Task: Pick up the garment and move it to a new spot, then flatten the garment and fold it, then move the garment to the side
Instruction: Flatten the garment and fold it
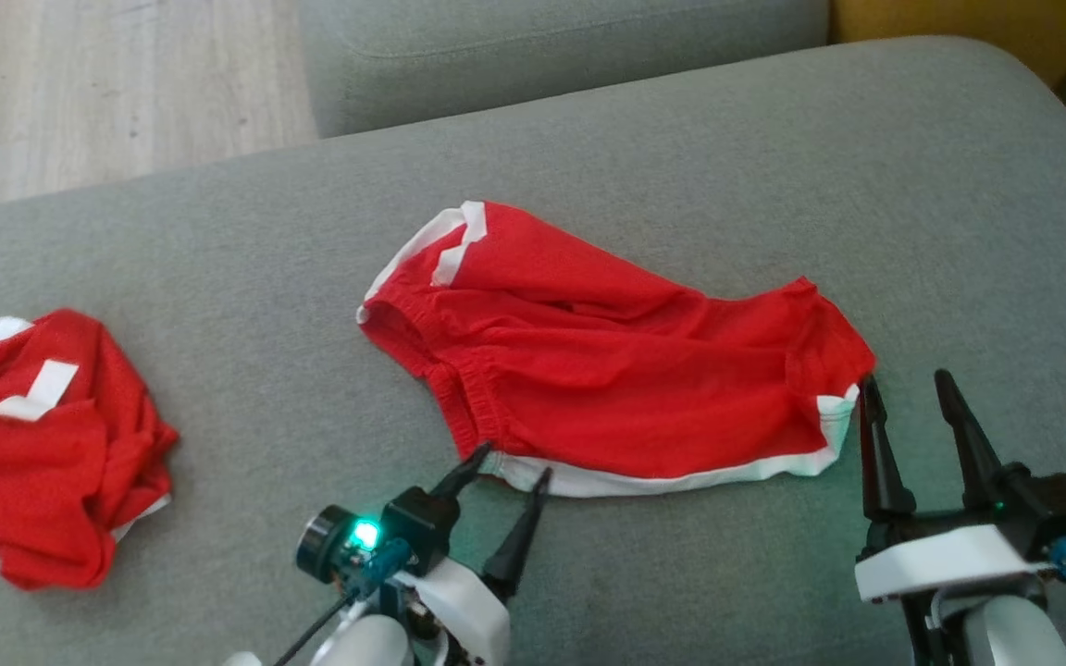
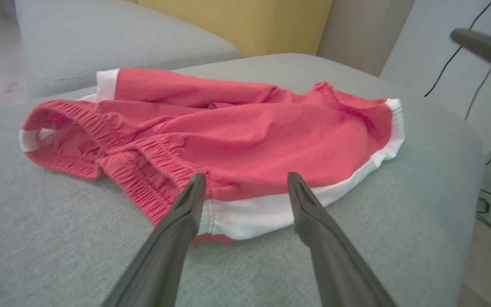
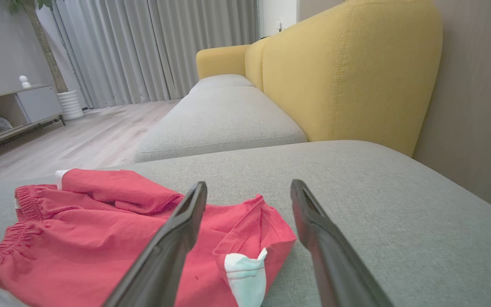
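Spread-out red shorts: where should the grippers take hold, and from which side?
Probably the two ends of the white-trimmed near edge. It lies flat along the robot's side of the red shorts, so a low approach from the near side suits. The open left gripper faces the corner by the elastic waistband; the open right gripper stands beside the other corner.

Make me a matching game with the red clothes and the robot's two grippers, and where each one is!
1 spread-out red shorts
2 crumpled red garment
3 left gripper
4 right gripper

A open, at the shorts' waistband end
B open, at the shorts' other end
C bunched at the left of the cushion
D middle of the cushion

Pairs: 1-D, 2-C, 3-A, 4-B
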